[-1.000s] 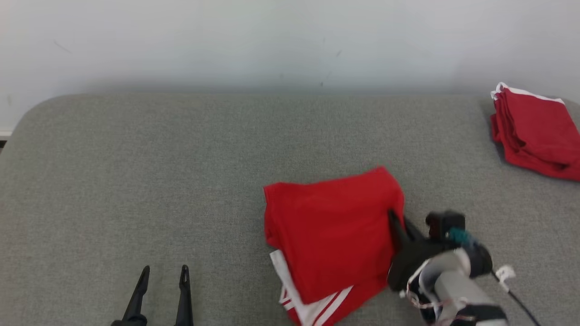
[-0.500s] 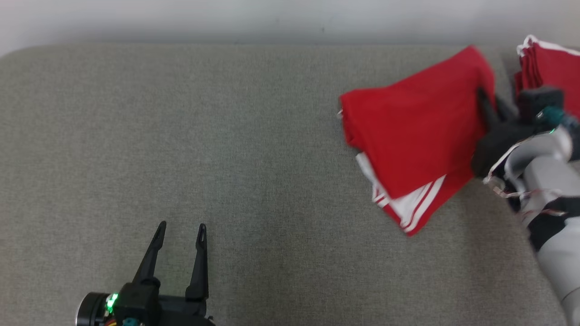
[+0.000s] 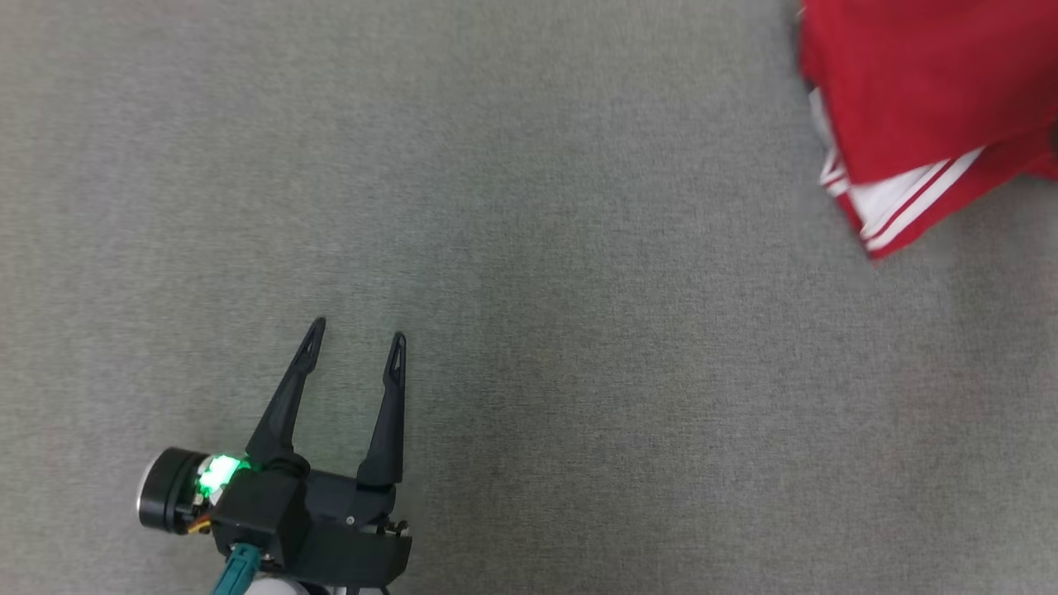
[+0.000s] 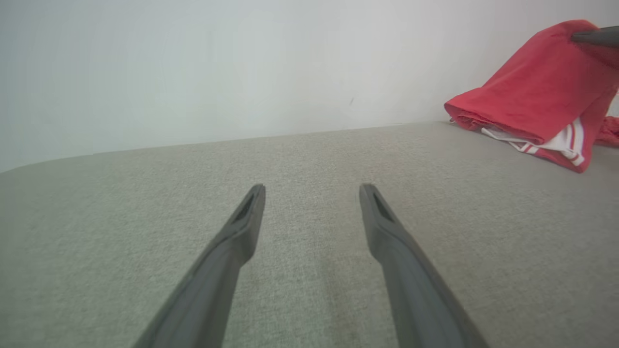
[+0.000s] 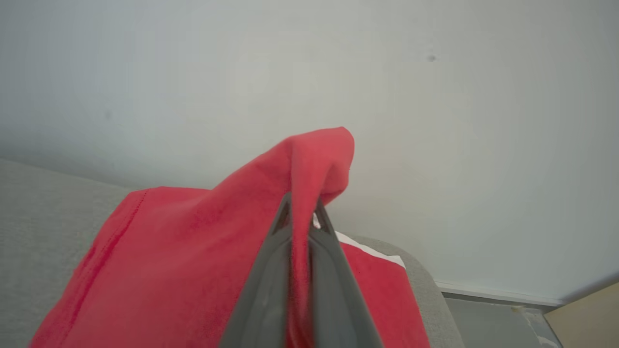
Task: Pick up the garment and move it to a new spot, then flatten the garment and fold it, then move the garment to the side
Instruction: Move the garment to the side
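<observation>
- Garment point(image 3: 909, 91): red cloth, folded in several layers, with white bands and red stripes on its lower layer. In the head view it sits at the upper right corner, cut off by the picture's edge. In the left wrist view point(image 4: 527, 101) its lower edge rests on the surface near the wall and its far end is lifted. In the right wrist view point(image 5: 193, 261) it drapes down and to the left from the fingers.
- Right gripper point(image 5: 301, 212): fingers closed almost together, pinching a raised fold of the garment, which peaks just above the tips. One dark finger point(image 4: 596, 36) shows at the garment's raised end in the left wrist view.
- Left gripper point(image 3: 358, 332): fingers spread wide apart with nothing between them, low over bare surface and well apart from the garment point(image 4: 313, 188). A green light glows on its wrist housing.
- Surface point(image 3: 579, 289): grey woven upholstery with a rounded far edge point(image 4: 96, 203).
- Wall point(image 4: 193, 72): pale and plain, behind the surface point(image 5: 145, 72).
- Further red cloth with a white edge point(image 5: 382, 285): just right of the closed fingers. Whether it is a separate item cannot be told.
- Floor point(image 5: 488, 319): grey, beyond the surface's rounded corner.
</observation>
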Tool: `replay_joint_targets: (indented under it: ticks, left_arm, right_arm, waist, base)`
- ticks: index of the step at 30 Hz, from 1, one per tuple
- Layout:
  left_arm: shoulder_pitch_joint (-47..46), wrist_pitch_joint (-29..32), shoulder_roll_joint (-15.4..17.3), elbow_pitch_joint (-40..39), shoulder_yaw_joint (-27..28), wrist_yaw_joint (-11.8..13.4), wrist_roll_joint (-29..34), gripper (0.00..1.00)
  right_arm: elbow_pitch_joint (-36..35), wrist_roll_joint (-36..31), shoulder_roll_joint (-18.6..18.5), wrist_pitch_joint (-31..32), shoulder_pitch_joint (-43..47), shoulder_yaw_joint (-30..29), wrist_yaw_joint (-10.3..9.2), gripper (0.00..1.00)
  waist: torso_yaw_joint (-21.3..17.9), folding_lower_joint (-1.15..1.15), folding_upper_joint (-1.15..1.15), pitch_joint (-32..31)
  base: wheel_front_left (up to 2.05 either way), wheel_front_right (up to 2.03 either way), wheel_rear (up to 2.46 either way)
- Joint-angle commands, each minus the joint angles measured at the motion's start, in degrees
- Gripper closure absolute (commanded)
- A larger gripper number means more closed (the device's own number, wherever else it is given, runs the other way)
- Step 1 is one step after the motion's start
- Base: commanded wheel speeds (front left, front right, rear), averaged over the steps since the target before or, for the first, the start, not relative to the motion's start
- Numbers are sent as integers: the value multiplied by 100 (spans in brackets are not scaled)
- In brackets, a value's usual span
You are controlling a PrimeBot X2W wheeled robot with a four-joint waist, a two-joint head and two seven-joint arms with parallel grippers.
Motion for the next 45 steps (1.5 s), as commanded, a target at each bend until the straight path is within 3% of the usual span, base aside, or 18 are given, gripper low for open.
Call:
replay_joint_targets:
  ticks: [1,20,35,36,37,45]
  left_arm:
    - [-105,-11,27,-127,-10,-9,57,0]
    - [-287,-11,294,-1105,-91,-54,147,0]
    - [-331,-11,362,-1185,-6,5,71,0]
    - [-336,-11,361,-1182,0,6,68,0]
    - [-340,-11,360,-1180,10,10,70,0]
    - [-278,-11,330,-1087,89,33,22,0]
  right_arm:
    - [-39,-48,-110,53,-123,64,-16,100]
    - [-390,-54,-1475,843,-924,1063,-16,100]
    - [43,-142,-1428,1082,-1014,1139,-16,100]
    - [59,-159,-1427,1089,-1021,1132,-16,73]
    - [91,-194,-1414,1087,-1034,1111,-16,0]
    - [156,-346,-1360,781,-1090,988,-16,0]
  waist:
    - [-153,-1,-1,198]
    - [-456,-1,-1,767]
    - [-541,-1,-1,973]
    - [-541,-1,-1,978]
    - [-546,-1,-1,988]
    - [-548,-1,-1,848]
  base:
    - [0,0,0]
    - [0,0,0]
    - [0,0,0]
    - [0,0,0]
    - [0,0,0]
    - [0,0,0]
